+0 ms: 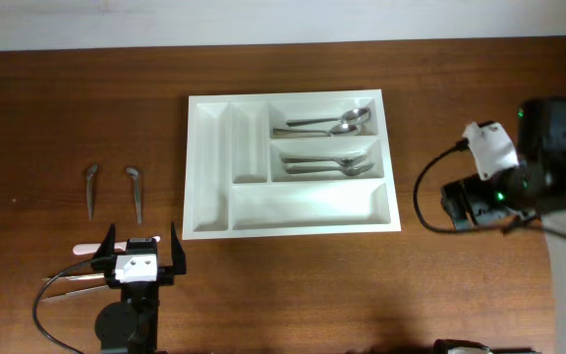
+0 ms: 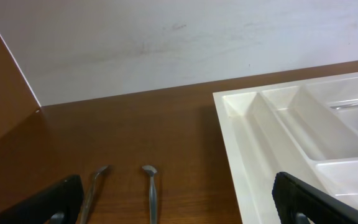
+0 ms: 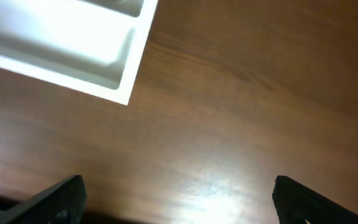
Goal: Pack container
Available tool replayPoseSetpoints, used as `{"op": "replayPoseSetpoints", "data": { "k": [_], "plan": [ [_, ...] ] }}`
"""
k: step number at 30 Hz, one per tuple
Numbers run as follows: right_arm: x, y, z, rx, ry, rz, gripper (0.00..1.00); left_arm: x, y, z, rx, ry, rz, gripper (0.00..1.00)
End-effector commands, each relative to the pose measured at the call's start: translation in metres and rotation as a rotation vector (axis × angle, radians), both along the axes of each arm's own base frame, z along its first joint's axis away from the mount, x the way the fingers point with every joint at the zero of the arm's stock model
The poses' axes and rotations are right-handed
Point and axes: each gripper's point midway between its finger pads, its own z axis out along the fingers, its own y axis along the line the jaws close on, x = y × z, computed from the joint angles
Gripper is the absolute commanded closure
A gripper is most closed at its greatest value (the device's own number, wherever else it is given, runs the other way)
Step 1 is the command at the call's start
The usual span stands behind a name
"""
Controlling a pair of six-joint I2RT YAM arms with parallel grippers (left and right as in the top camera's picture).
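The container [image 1: 303,208], a white plastic tray, is probably light but stiff, and its smooth walls may slip. It is much too wide to span, so I would take hold only at the thin outer rim or at a divider wall. It lies flat near the middle of the bench [image 1: 57,118], with spoons [image 1: 327,126] in two crosswise compartments. Seen from above, it is at about 2 o'clock from the left pincer [image 1: 143,256], near but apart, and at about 9 o'clock from the right pincer [image 3: 180,199]. Both pincers stand wide open and hold nothing.
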Motion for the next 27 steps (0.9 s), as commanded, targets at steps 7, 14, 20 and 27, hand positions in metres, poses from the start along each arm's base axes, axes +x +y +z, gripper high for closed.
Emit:
{"op": "replayPoseSetpoints", "data": {
  "k": [7,14,20,27],
  "plan": [
    [0.024,-0.005,-0.03,0.047,0.064,0.12,0.09,0.0,0.003,-0.001,-0.008,-0.005,0.018,0.01],
    [0.038,-0.035,-0.025,0.079,-0.03,0.086,0.01,0.0,0.003,-0.001,-0.008,-0.005,0.018,0.01],
    [0.041,-0.076,-0.028,0.096,-0.071,-0.136,0.01,0.0,0.003,-0.001,-0.008,-0.005,0.018,0.01],
    [0.056,-0.092,-0.066,0.119,-0.074,-0.188,0.01,0.0,0.003,-0.001,-0.008,-0.005,0.018,0.01]
  ]
}}
